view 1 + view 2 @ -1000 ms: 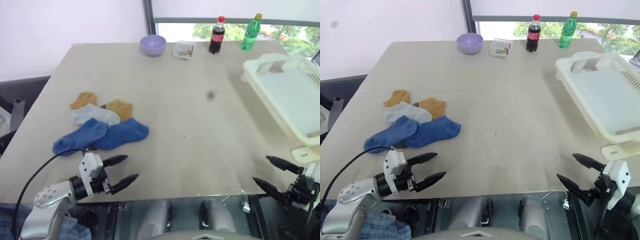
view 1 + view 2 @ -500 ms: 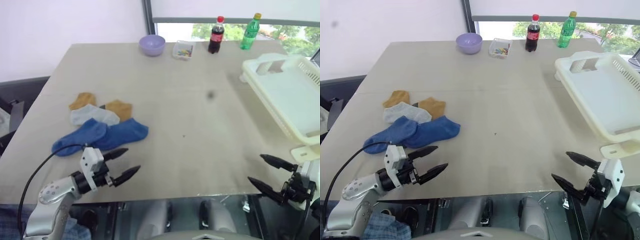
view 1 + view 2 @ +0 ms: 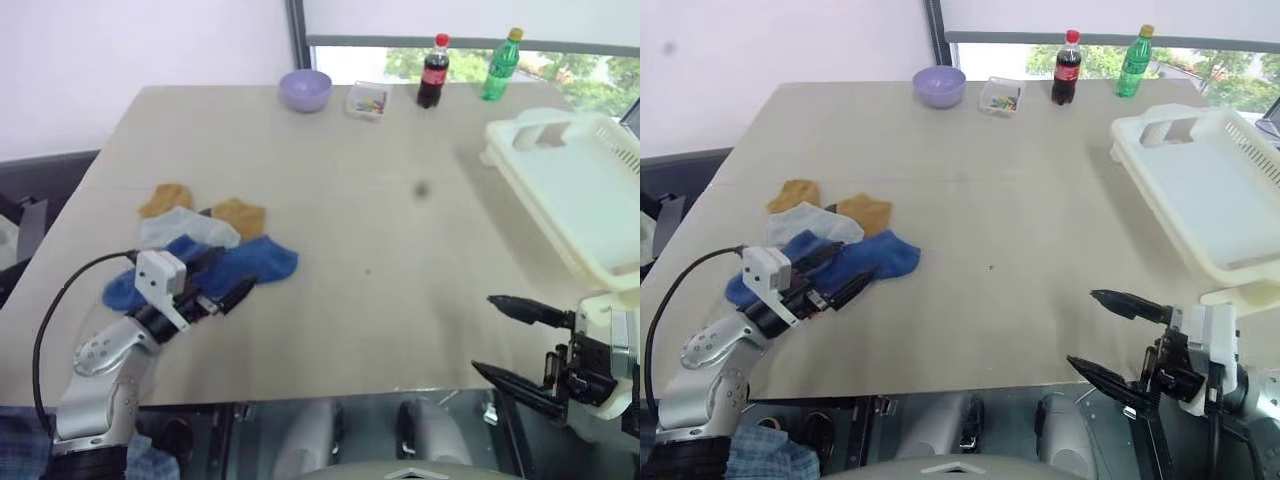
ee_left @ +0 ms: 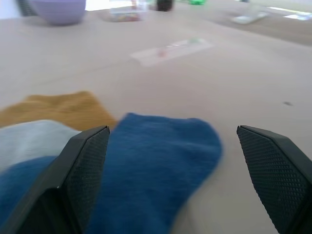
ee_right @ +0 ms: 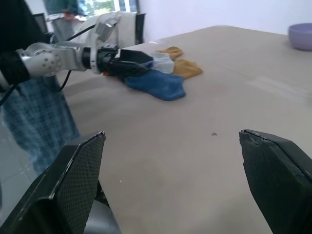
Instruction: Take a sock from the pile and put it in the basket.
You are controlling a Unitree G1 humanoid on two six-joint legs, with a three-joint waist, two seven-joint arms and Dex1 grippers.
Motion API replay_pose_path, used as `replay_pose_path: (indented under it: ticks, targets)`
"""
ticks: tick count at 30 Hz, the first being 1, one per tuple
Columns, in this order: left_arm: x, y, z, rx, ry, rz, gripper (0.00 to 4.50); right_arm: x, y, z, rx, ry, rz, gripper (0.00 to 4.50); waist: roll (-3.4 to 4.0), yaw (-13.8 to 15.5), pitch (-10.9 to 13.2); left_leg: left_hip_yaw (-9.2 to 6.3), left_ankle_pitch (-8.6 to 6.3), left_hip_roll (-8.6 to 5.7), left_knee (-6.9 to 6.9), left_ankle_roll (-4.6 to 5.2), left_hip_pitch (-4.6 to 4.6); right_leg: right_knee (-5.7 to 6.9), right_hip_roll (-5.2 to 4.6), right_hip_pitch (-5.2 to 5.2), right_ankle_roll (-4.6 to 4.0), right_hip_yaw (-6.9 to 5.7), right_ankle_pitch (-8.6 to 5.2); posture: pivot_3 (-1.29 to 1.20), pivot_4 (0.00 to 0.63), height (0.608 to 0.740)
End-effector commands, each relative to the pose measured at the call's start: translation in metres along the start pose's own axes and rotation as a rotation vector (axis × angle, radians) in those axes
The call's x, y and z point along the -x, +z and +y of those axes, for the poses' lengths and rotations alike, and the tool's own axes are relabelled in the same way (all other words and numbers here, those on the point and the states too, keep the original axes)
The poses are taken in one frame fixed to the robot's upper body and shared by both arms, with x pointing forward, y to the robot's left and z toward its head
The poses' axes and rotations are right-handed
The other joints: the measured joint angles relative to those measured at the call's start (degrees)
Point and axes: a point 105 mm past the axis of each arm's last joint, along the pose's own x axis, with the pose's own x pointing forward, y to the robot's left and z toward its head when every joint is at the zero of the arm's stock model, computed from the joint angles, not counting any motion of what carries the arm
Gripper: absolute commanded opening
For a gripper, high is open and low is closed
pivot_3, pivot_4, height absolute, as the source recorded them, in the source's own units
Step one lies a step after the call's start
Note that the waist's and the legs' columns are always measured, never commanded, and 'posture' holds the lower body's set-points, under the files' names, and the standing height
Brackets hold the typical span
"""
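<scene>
Eye views: worktop, beige. Pile near left edge; sock, royal blue, on its near side, lying flat. Left pincer spread, fingers over the sock. Right pincer spread, at near edge, empty. Basket at right edge, tilted.

Left wrist view: sock between the spread fingers, beside grey and mustard socks.

Right wrist view: fingers spread wide; pile and left pincer across the worktop.

Pile on table left; basket right; bowl behind.
</scene>
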Motion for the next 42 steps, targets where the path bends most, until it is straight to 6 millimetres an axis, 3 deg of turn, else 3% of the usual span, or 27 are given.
replay_pose_path:
  ticks: [1,16,22,31,42]
  targets:
    - [0.006,0.018,0.010,-0.092,0.031,-0.012,4.50,-0.004,0.012,0.005,0.040,0.053,-0.037,4.49,0.00,-0.1,0.0,0.01,0.00,0.00,0.00,0.00,0.00,0.00,0.00,0.00,0.00,0.02,0.00,0.00,0.150,0.737]
    - [0.019,0.001,0.022,-0.105,0.198,0.080,4.50,-0.005,-0.001,-0.003,0.115,0.103,0.030,4.49,-0.07,-0.1,0.0,0.03,0.00,-0.01,0.02,0.00,-0.01,0.00,-0.02,0.00,-0.02,0.04,0.01,0.00,0.150,0.737]
    - [0.013,-0.019,0.022,-0.110,0.217,0.150,4.50,-0.005,-0.002,-0.005,0.122,0.096,0.029,4.49,-0.07,-0.1,0.0,0.04,0.00,-0.01,0.02,-0.01,-0.01,0.00,-0.01,0.00,-0.03,0.03,0.02,0.00,0.150,0.737]
    - [0.009,-0.009,0.026,-0.102,0.279,0.071,4.50,-0.002,-0.006,-0.006,0.121,0.080,0.043,4.49,-0.10,-0.1,0.0,0.04,0.00,-0.01,0.04,-0.01,-0.02,0.00,-0.03,0.00,-0.03,0.04,0.04,0.00,0.150,0.737]
    - [0.023,-0.021,0.037,-0.064,0.344,0.104,4.50,-0.002,-0.009,-0.008,0.110,0.087,0.046,4.49,-0.11,0.0,0.0,0.03,0.00,-0.01,0.05,0.00,-0.03,0.00,-0.03,0.00,-0.05,0.03,0.05,0.00,0.150,0.737]
